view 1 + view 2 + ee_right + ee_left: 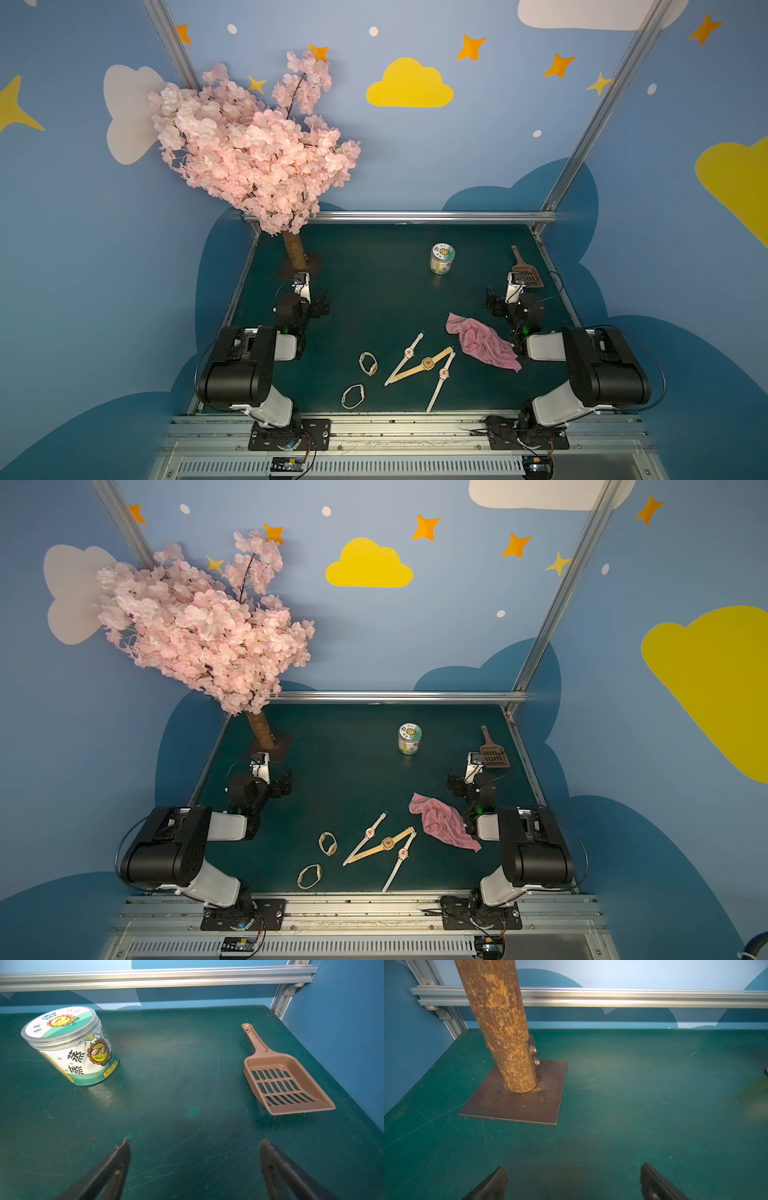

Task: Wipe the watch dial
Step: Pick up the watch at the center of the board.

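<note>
Left claw (573, 1167), right claw (195, 1141) agape over scratched green table (176, 1076), blue walls (498, 145)

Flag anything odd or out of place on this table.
Three flat-laid watches lie bunched, straps touching or overlapping; the pink cloth is crumpled beside them. A brown slotted scoop and a jar at the far side look unrelated.

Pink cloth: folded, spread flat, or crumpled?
Crumpled. The pink cloth lies in a loose, wrinkled heap on the green table, with uneven edges and no neat fold lines.
</note>
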Controlling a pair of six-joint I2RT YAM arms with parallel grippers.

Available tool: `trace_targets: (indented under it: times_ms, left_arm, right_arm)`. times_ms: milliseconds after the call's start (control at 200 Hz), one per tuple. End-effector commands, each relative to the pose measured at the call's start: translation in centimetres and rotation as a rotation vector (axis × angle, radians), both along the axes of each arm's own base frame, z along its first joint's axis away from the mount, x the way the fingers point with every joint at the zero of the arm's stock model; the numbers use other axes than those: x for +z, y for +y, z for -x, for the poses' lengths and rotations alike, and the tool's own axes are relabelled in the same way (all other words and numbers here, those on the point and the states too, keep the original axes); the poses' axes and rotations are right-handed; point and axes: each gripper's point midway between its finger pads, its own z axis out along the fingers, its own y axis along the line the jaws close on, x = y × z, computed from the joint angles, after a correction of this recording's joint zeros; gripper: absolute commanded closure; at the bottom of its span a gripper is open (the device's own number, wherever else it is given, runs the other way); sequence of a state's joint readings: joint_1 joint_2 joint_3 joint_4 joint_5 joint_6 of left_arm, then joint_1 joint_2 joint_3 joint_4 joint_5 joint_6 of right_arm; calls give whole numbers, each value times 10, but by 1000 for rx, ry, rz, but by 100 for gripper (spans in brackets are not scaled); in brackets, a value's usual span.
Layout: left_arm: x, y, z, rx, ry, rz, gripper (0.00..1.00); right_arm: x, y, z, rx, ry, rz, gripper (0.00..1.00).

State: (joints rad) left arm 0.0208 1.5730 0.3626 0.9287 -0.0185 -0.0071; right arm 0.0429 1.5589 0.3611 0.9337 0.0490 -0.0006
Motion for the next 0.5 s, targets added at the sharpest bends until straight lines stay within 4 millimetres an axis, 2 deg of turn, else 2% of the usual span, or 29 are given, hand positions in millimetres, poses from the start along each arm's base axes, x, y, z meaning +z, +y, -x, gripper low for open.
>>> trace_targets:
  times_ms: [0,65,155,220,250,300,375,491]
  left_arm:
    - [19,-2,2,34,-50,-64,2]
    - [47,-13,13,67,-51,-142,0]
    - [83,-37,35,-10,9,-23,5]
    - [109,-48,46,-24,-2,51,8]
    - [115,-51,54,-28,10,76,9]
    - [116,-58,67,-36,50,117,11]
    - [112,-80,86,-107,122,199,15]
    - [89,-120,117,-206,285,310,21]
  right_arm:
    - [22,0,1,-14,-60,17,5]
    - [33,2,14,-35,16,24,5]
    - [57,14,40,-7,178,-63,6]
    - [76,20,57,1,217,-98,6]
    - [79,23,66,14,229,-91,6]
    - [77,25,81,3,268,-115,6]
    - [68,30,103,-11,356,-177,6]
    - [49,42,132,-21,488,-247,8]
